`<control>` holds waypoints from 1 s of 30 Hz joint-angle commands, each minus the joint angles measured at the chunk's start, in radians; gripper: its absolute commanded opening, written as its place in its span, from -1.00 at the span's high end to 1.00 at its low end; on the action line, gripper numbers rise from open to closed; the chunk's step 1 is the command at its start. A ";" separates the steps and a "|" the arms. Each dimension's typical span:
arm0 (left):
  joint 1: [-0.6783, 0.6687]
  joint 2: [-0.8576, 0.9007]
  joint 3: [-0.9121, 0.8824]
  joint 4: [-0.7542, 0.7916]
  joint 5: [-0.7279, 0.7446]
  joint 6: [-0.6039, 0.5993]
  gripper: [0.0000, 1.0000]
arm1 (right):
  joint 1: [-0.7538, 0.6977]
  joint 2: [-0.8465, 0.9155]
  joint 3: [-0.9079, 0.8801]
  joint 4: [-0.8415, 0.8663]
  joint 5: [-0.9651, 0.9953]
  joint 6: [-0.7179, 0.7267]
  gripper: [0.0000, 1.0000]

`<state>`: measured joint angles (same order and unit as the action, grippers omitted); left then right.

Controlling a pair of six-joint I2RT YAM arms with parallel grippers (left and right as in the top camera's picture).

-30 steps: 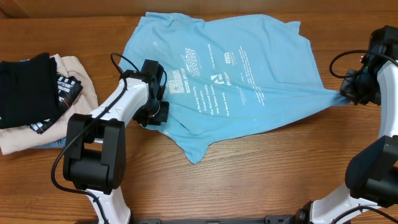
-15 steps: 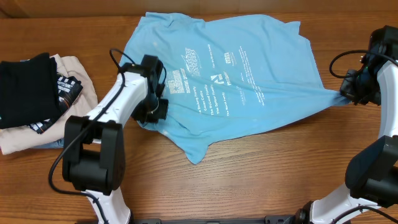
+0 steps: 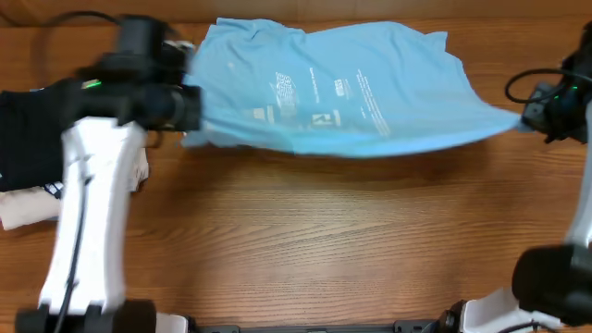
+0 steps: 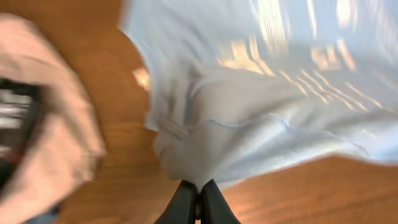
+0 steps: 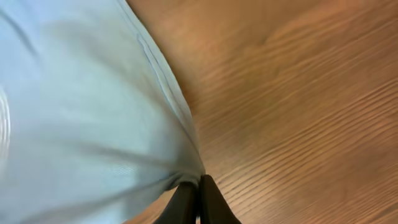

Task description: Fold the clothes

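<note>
Over the table, your left gripper and right gripper are pinching the T-shirt taut, lengthwise left to right.

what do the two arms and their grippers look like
The left arm and right arm have white links with black joint blocks, each with a looping black cable and a small green light. The left gripper and right gripper have slim, tapering black fingers.

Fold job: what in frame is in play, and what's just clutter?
In play: light blue T-shirt; left gripper and right gripper, each pinching a shirt edge.
Lying about: black folded garment; cream folded garment.
</note>
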<state>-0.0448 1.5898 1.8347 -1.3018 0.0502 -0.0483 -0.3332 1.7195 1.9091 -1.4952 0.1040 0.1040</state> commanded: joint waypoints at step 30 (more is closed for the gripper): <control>0.138 -0.142 0.437 0.087 0.051 -0.018 0.92 | -0.002 -0.148 0.483 0.040 -0.134 -0.025 0.92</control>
<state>0.0860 1.3025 2.2906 -1.2129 0.0521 -0.0528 -0.3332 1.4666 2.4020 -1.4544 -0.0032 0.0910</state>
